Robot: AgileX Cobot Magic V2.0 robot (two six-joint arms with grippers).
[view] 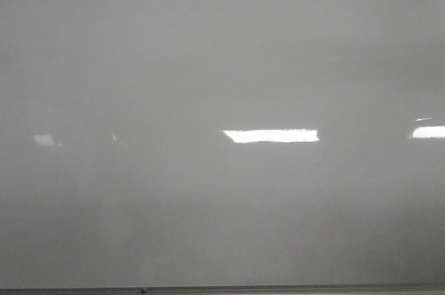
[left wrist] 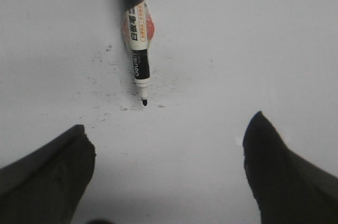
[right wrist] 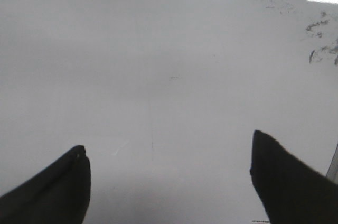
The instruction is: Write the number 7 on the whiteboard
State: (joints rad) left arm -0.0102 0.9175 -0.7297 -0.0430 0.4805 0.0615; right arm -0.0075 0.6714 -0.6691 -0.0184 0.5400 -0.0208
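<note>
The whiteboard [view: 208,65] fills the front view, pale grey and glossy, with no dark stroke on it; the number 7 is not in view. No gripper shows in the front view. In the left wrist view my left gripper [left wrist: 168,129] is open and empty above a white surface [left wrist: 253,49]. An uncapped marker [left wrist: 138,39] with a white label and black tip lies on that surface beyond the fingers, tip toward the gripper. In the right wrist view my right gripper [right wrist: 168,147] is open and empty over the bare white surface [right wrist: 132,65].
The board's thin grey bottom edge [view: 278,288] runs along the base of the front view. Bright light reflections [view: 271,136] sit on the board. Small dark ink specks [left wrist: 113,68] lie around the marker, and dark smudges [right wrist: 319,39] mark the surface in the right wrist view.
</note>
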